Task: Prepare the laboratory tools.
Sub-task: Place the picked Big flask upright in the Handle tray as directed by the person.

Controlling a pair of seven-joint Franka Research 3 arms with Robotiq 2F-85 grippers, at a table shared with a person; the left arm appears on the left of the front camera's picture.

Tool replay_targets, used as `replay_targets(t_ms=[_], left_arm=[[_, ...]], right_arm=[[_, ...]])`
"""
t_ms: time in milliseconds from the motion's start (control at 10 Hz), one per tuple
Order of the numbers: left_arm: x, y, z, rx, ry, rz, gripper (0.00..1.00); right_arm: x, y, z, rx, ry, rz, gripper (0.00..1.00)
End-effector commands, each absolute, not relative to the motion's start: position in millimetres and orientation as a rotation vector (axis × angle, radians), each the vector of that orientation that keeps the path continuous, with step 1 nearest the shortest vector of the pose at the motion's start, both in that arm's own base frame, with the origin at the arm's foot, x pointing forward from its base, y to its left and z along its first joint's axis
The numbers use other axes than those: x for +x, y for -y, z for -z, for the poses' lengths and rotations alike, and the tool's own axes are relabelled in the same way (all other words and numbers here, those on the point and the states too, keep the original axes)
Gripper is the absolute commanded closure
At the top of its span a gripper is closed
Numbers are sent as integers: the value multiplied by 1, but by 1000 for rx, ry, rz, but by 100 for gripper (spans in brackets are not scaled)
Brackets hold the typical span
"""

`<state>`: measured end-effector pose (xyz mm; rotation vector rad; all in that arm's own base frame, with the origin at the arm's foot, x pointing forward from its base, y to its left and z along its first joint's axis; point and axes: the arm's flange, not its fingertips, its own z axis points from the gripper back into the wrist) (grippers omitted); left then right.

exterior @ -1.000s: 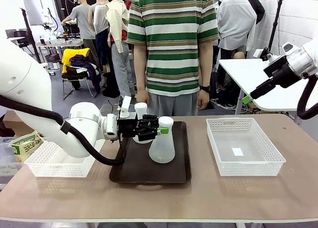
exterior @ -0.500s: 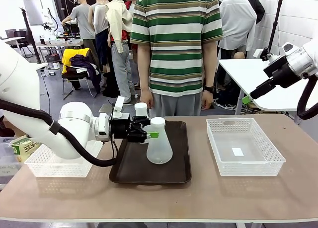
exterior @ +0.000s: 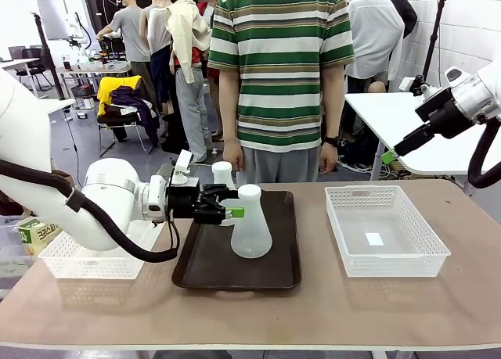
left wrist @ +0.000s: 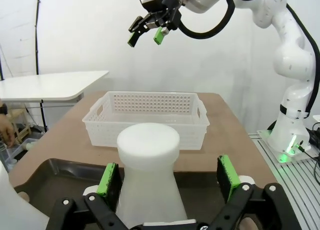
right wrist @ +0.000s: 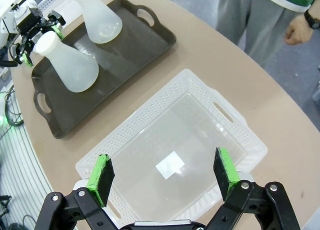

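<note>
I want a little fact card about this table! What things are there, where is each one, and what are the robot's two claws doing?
near flask: translucent frosted-white conical flask standing upright on the dark brown rectangular tray
far flask: second frosted-white flask, upright on the same tray, behind the left gripper
left gripper: open, green pads either side of the near flask's neck, not squeezing
right gripper: open, raised above the white mesh plastic basket
other basket: white mesh basket left of the tray
person: standing at the far side, hands down
</note>
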<state>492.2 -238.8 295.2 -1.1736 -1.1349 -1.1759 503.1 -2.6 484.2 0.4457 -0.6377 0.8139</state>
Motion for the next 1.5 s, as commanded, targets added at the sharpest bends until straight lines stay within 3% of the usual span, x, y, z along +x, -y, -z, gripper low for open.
replay_targets(t_ms=[0, 1400], left_arm=[[492, 240, -296, -1167, 1154, 1179, 0], [492, 240, -296, -1167, 1154, 1179, 0]], right_arm=[[503, 1, -485, 428, 632, -814, 0], [503, 1, -485, 428, 632, -814, 0]])
